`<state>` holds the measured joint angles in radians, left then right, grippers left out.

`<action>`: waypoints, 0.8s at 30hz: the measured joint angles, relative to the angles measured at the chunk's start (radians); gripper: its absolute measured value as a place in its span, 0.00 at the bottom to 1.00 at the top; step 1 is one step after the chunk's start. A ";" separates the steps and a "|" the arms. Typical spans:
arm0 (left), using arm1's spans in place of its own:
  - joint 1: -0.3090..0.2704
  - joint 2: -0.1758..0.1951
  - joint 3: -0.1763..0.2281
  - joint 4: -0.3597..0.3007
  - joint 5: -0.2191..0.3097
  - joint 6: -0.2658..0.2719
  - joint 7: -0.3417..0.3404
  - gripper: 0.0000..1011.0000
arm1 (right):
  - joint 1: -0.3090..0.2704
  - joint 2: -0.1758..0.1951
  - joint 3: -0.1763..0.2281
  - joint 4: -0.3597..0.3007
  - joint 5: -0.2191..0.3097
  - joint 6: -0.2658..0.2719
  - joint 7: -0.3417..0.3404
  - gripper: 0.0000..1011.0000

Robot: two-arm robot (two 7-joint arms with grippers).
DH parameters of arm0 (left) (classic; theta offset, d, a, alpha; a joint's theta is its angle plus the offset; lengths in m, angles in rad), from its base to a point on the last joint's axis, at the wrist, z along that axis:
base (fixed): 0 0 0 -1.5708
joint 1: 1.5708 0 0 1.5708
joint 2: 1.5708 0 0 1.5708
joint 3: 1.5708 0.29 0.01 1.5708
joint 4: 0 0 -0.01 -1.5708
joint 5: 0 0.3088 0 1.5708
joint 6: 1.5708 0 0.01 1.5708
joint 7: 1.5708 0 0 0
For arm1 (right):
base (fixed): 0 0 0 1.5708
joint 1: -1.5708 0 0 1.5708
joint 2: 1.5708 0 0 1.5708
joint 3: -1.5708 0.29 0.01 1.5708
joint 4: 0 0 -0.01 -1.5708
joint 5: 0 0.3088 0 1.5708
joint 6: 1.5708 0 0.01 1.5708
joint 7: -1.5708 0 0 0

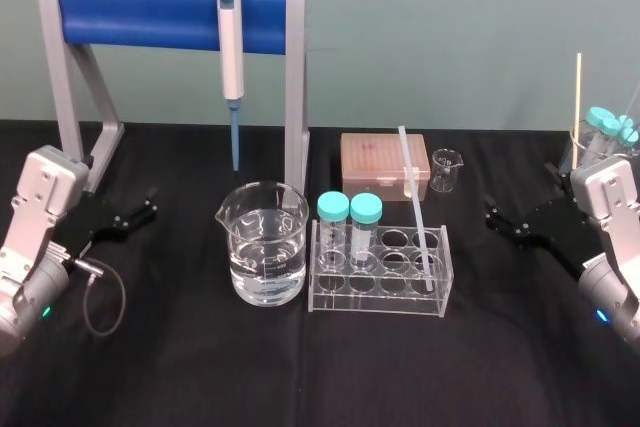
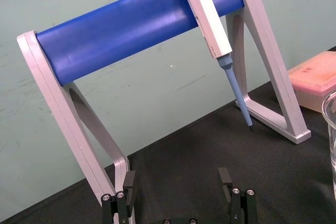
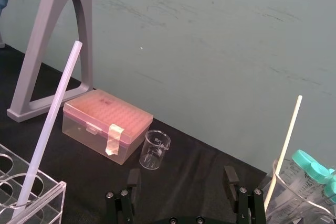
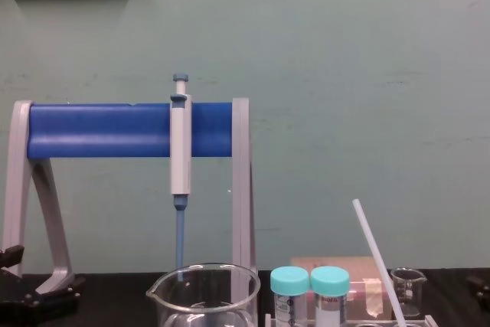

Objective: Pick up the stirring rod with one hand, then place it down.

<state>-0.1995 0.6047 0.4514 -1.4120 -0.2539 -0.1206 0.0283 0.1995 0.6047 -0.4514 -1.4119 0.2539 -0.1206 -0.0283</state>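
Propped aslant in the tube rack (image 1: 330, 299) for easy grasping, the stirring rod (image 1: 416, 202) stands untouched between the parked left gripper (image 2: 177, 174) and right gripper (image 3: 181, 172), both with fingers apart.

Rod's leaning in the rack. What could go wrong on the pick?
1. The stirring rod leans in the clear rack; a sideways pull may drag the rack.
2. The teal-capped vials and water beaker stand to its left; the open right tool might knock them.
3. A thin stick at far right could be grabbed instead.
The left tool sits parked at left.
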 joint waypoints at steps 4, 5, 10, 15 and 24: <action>0.000 0.000 0.000 0.000 0.000 0.000 0.000 0.99 | -0.001 -0.003 0.006 0.000 0.002 0.000 0.002 0.99; 0.000 0.000 0.000 0.000 0.000 0.000 0.000 0.99 | -0.002 -0.005 0.010 -0.001 0.005 0.000 0.002 0.99; 0.000 0.000 0.000 0.000 0.000 0.000 0.000 0.99 | -0.007 -0.020 0.042 -0.021 0.052 0.015 0.033 0.99; 0.000 0.000 0.000 0.000 0.000 0.000 0.000 0.99 | -0.008 -0.048 0.087 -0.063 0.156 0.064 0.098 0.99; 0.000 0.000 0.000 0.000 0.000 0.000 0.000 0.99 | 0.022 -0.102 0.117 -0.111 0.285 0.155 0.218 0.99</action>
<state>-0.1995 0.6047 0.4514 -1.4120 -0.2539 -0.1205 0.0283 0.2212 0.5031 -0.3341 -1.5232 0.5385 0.0348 0.1900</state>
